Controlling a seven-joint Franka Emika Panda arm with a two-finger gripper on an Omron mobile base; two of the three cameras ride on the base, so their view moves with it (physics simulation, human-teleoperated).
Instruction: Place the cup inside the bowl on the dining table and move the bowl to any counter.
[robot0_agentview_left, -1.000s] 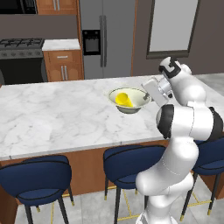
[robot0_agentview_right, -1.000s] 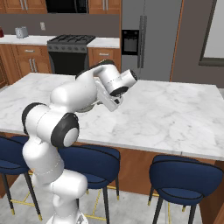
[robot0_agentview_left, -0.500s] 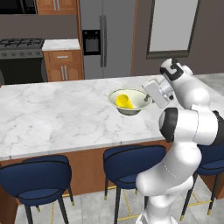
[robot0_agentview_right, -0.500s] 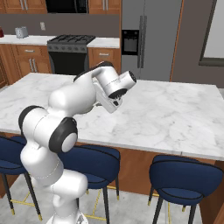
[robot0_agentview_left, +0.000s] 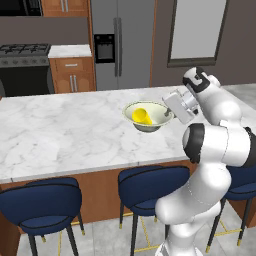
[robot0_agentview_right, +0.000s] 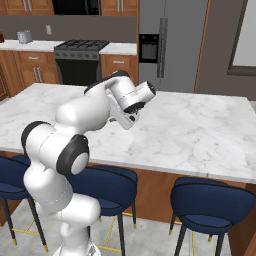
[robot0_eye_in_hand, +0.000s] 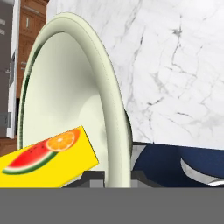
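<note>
Meanwhile, bowl (robot0_agentview_left: 148, 116) with cup (robot0_agentview_left: 142, 116) lying inside is already held slightly off the dining table (robot0_agentview_left: 60, 135), gripper (robot0_agentview_left: 169, 114) pinching its rim, so carrying to a counter likely comes next.

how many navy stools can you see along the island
3 in the left base view: one at the left end, one in the middle, one partly behind the arm at the right. More may be hidden beyond the frame.
</note>
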